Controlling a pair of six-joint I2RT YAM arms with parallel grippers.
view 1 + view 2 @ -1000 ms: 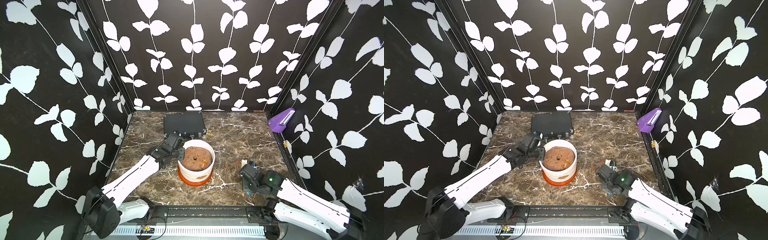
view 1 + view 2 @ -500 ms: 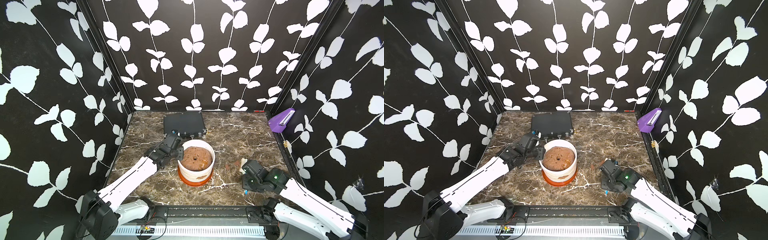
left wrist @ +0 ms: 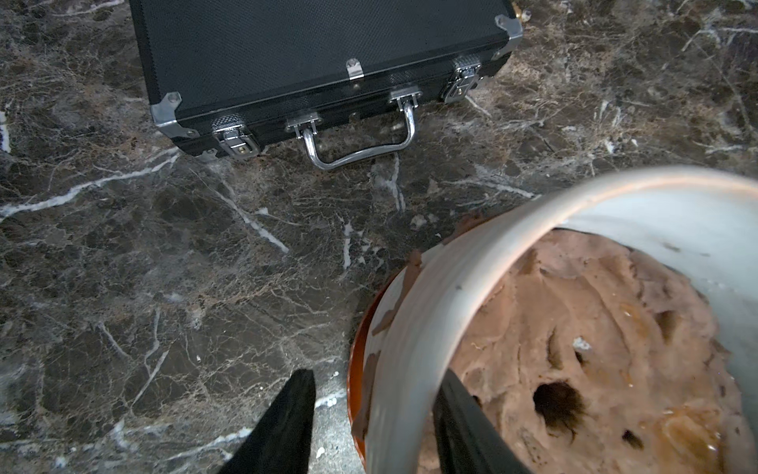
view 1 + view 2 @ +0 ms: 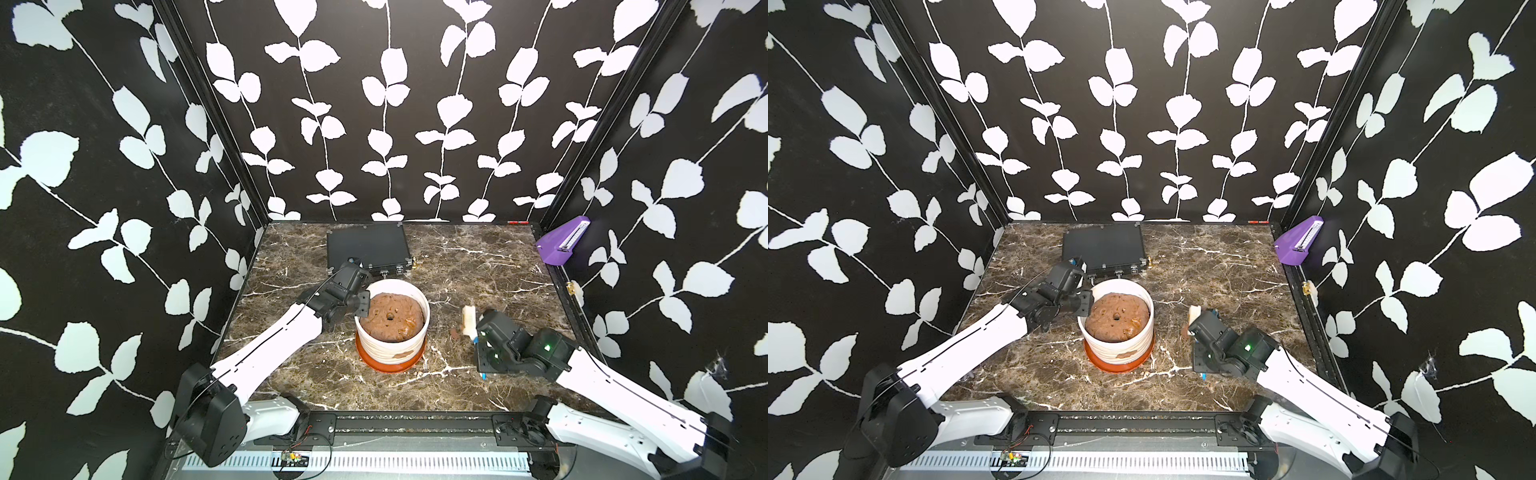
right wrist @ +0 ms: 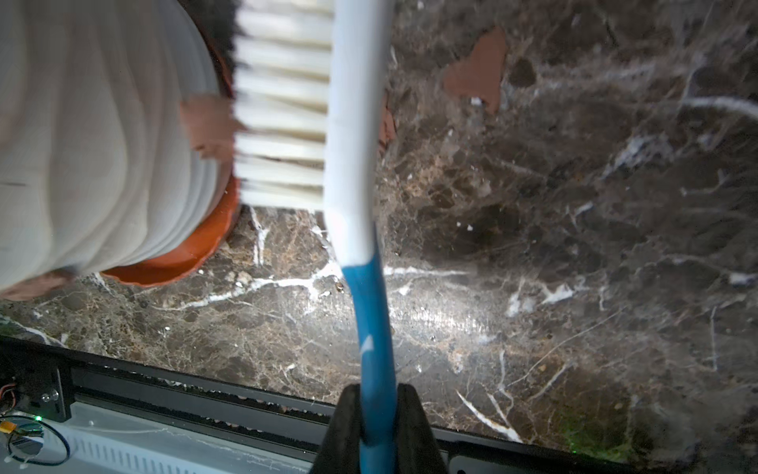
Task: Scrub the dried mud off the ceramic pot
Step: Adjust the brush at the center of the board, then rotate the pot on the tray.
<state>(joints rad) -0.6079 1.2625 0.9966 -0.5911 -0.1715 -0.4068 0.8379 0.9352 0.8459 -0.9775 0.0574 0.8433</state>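
The ceramic pot stands mid-table on an orange-brown saucer, filled with a lumpy brown mound. Dried mud blotches its white ribbed wall, and more dried mud shows in the wrist views. My left gripper is open and straddles the pot's left rim, one finger outside and clear of the wall, one inside. My right gripper is shut on the blue handle of a white brush. The brush is right of the pot with its bristles facing the wall.
A flat black case lies behind the pot, handle toward it. A reddish mud flake lies on the marble beside the brush. A purple holder hangs on the right wall. The black front rail borders the table.
My left gripper's jaws have widened at the pot rim. The right gripper has lifted the brush off the table and shifted it a little toward the pot.
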